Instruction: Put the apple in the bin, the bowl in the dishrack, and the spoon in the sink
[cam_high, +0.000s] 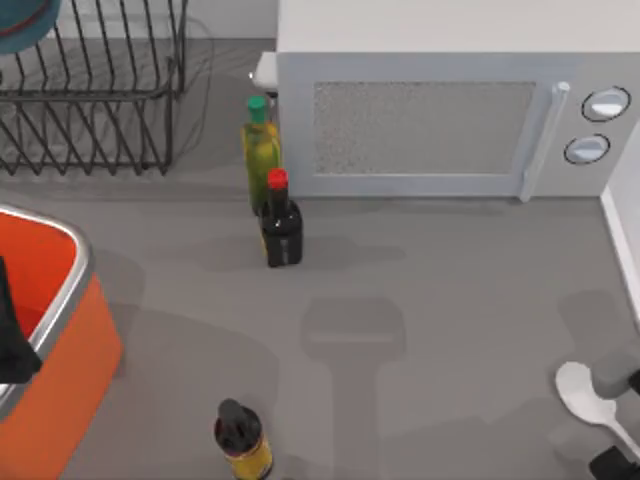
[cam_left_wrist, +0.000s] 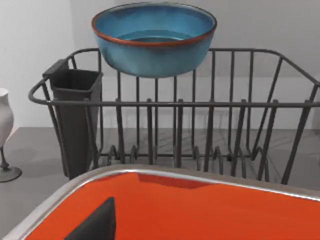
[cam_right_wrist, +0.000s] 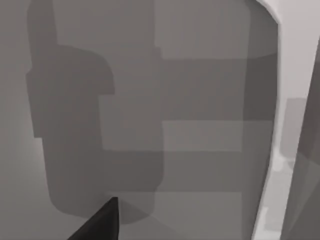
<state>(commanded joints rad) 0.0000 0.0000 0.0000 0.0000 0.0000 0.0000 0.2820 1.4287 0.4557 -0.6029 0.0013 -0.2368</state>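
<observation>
The white spoon lies at the table's near right corner, its handle running between the dark fingers of my right gripper, which is open around it. The sink's white rim runs along the right edge just beyond, and appears as the sink rim in the right wrist view. The blue bowl sits on the dishrack at the far left. My left gripper hangs open over the orange bin, one finger above its inside. The apple is out of view.
A white microwave fills the back. A green-capped oil bottle and a red-capped dark bottle stand mid-table. A yellow-labelled dark bottle is near the front. A white goblet stands beside the rack.
</observation>
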